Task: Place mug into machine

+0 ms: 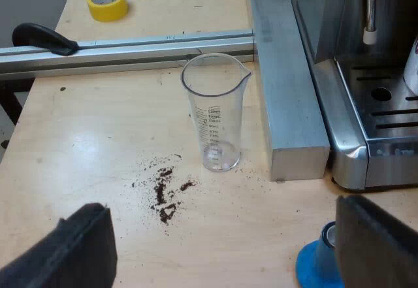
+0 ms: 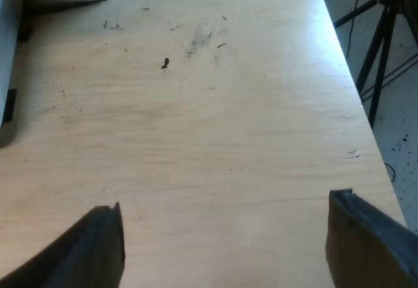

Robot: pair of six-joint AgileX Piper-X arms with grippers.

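My left pincer (image 1: 225,249) is spread wide and holds nothing. It hangs over the desk (image 1: 78,144), and one finger stands just beside a blue tamper (image 1: 312,268); I cannot tell if they touch. My right pincer (image 2: 225,245) is spread just as wide and is also empty, above the desk (image 2: 215,138).

The left wrist view gives me one empty measuring glass (image 1: 215,112), upright, with one patch of spilled coffee grounds (image 1: 163,193) near it. To the right of it lie a metal beam (image 1: 290,72) and one espresso machine (image 1: 353,138). A white sliver, seemingly the mug (image 1: 413,66), stands on the machine's drip tray (image 1: 385,115). One yellow tape roll (image 1: 108,4) lies far off.

The right wrist view gives me dark specks (image 2: 165,63) on the desk and tripod legs (image 2: 379,59) past its edge.
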